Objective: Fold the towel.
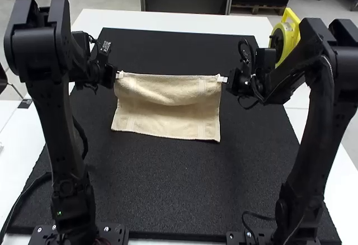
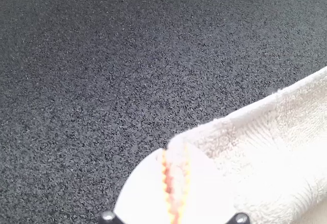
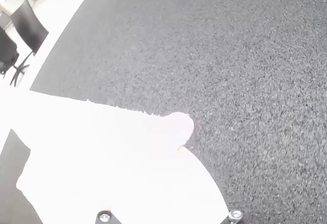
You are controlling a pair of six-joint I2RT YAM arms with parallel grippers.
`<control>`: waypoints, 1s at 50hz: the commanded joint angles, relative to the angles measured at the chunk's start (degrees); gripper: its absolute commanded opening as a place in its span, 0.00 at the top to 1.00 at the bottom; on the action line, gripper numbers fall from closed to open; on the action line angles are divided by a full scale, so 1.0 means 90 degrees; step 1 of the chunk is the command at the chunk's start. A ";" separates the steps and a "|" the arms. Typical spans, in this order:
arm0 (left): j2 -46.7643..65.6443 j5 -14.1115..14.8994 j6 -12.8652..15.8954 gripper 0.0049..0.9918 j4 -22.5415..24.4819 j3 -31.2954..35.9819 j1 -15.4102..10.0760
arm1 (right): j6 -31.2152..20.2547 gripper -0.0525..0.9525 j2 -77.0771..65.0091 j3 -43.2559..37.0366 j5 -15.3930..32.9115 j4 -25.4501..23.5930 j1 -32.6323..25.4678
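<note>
Bright, even light in the high view; heavy glare in the right wrist view.
Soft shading lies at six o'clock from the towel's [image 1: 168, 122] upper edge; up close, its whites wash out.

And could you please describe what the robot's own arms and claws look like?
The left arm and right arm are black, with chunky jointed links and black cables; a small green light glows low on the left one. The left claw has white fingers, ribbed orange pads and silver screws.
</note>
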 commanded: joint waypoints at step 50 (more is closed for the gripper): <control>-0.1327 0.0173 0.0100 0.98 0.0040 -0.1281 0.0102 | 0.0022 0.97 -0.1551 -0.1210 -0.0053 -0.0227 -0.0018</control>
